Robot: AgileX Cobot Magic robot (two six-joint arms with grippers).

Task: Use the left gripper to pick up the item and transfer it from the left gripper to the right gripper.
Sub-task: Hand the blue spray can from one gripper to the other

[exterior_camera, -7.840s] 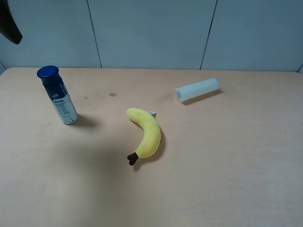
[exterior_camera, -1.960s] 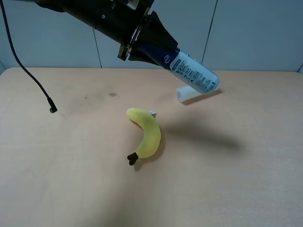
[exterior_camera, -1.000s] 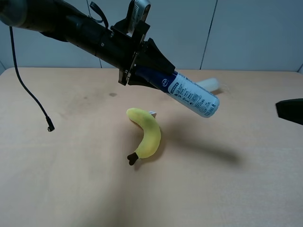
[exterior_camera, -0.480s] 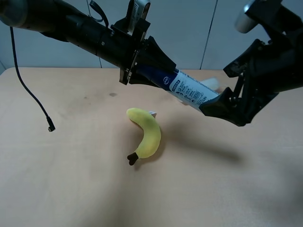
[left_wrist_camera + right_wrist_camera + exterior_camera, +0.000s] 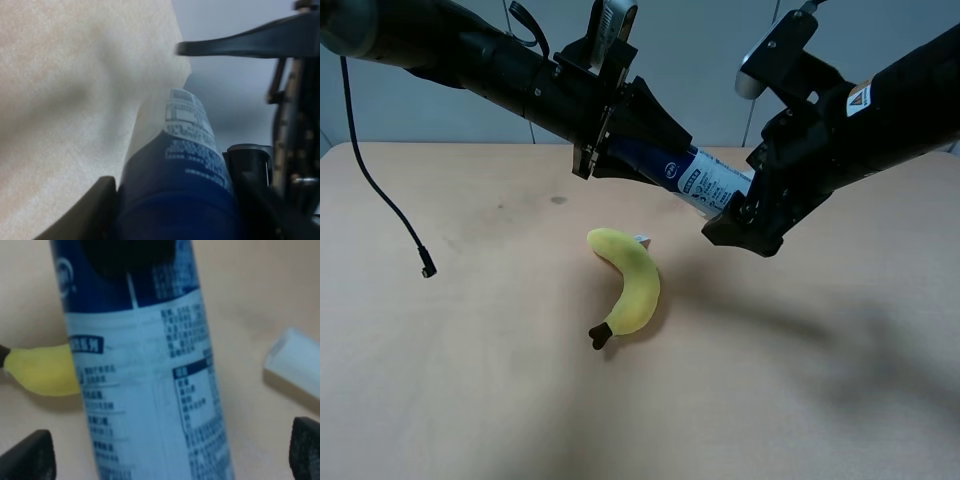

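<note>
**Right gripper arrives at the can's free end**

Since half a second ago the right gripper (image 5: 742,218) has swung in from the right and now straddles the white lower end of the item (image 5: 708,180). The left arm and the item have kept their pose.

Far left of the plush banana (image 5: 632,285), a thin cable (image 5: 375,190) hangs down toward the counter (image 5: 470,380). Above and slightly left of the banana, the left gripper (image 5: 655,140) is clamped on the item's dark blue upper part. The left wrist view shows the can (image 5: 185,175) wedged tight between both fingers.

The item is held in the air above and right of the banana. Its long axis slopes from the gripped blue end down and rightward to the free white end.

At that free end the right gripper is wide open and holds nothing. In its wrist view the fingers (image 5: 27,457) stand either side of the printed body (image 5: 150,390), with space showing on both sides. A white tube (image 5: 295,360) lies on the counter beyond.

The handover probably turns on the right gripper closing squarely across that sloping axis before the left one lets go.
</note>
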